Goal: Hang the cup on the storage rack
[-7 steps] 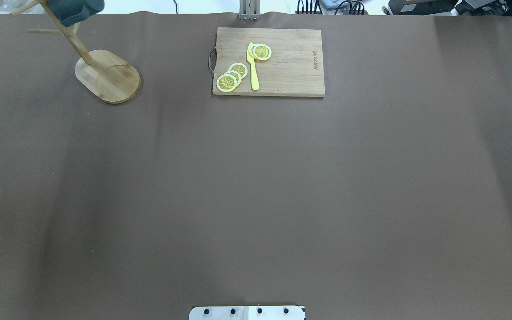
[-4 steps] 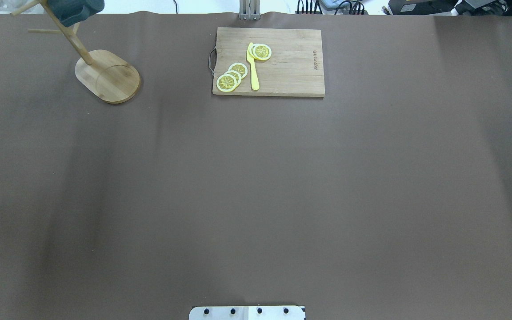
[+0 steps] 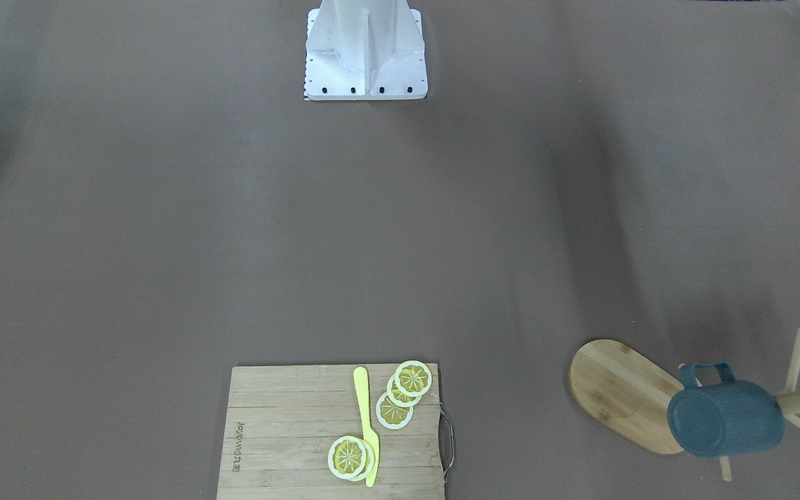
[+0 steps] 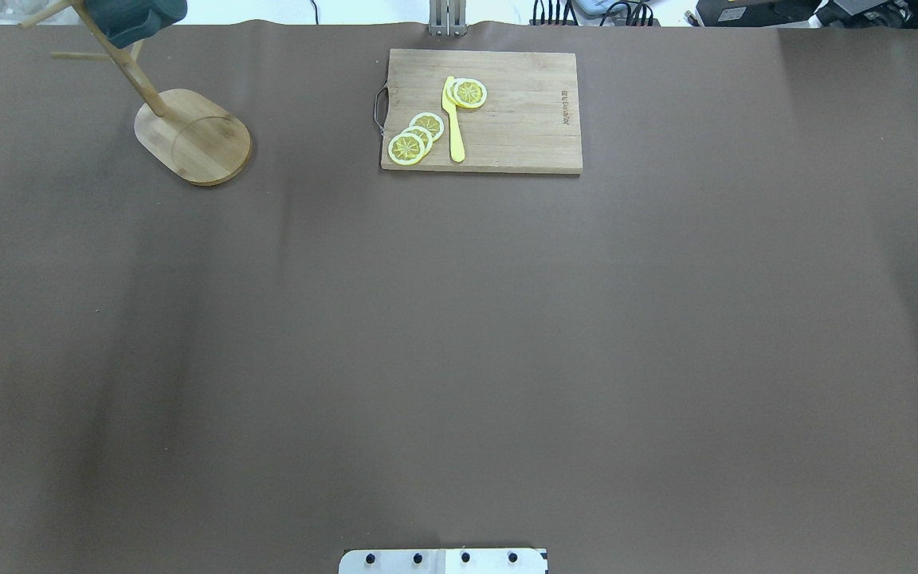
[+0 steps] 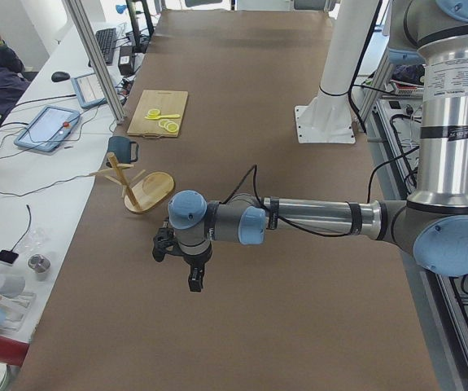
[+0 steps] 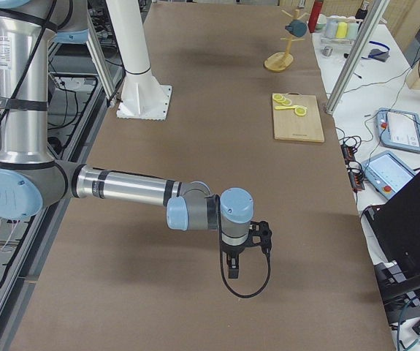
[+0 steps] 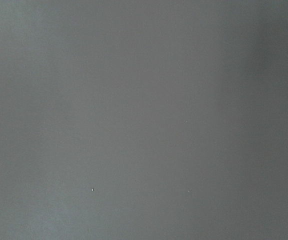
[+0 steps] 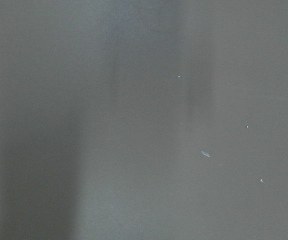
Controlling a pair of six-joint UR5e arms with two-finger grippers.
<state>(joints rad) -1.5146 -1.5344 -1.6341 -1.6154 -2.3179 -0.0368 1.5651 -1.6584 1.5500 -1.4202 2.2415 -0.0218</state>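
- Out at 9 o'clock from the robot's base, the left pincer [image 5: 194, 281] hangs pointing down over bare bench [image 4: 459, 335]. It holds nothing that I can see. Spread or pressed together? Only the side view catches it, so I cannot tell.
- Up at 10 o'clock, there's the cup [image 3: 725, 420]! It's on the storage rack [image 3: 619, 389], tipped on its side with its bottom facing away from the post. The handle seems looped over a thin peg, and that looks like what carries it, since no pincer is near.
- The rack's flat oval base sits on the bench and stretches out to one side of the post. By my read the hang is done and both arms are clear but still moving.
- At 12 o'clock lies a cutting board [image 4: 523, 119] with lemon slices [image 4: 407, 148] and a yellow knife [image 4: 454, 127], well apart from the rack. It's no part of this job.
- Over at 3 o'clock, the right pincer [image 6: 231, 269] points down above open bench, carrying nothing visible. Again there's a side view only, so I cannot tell how its jaws stand.
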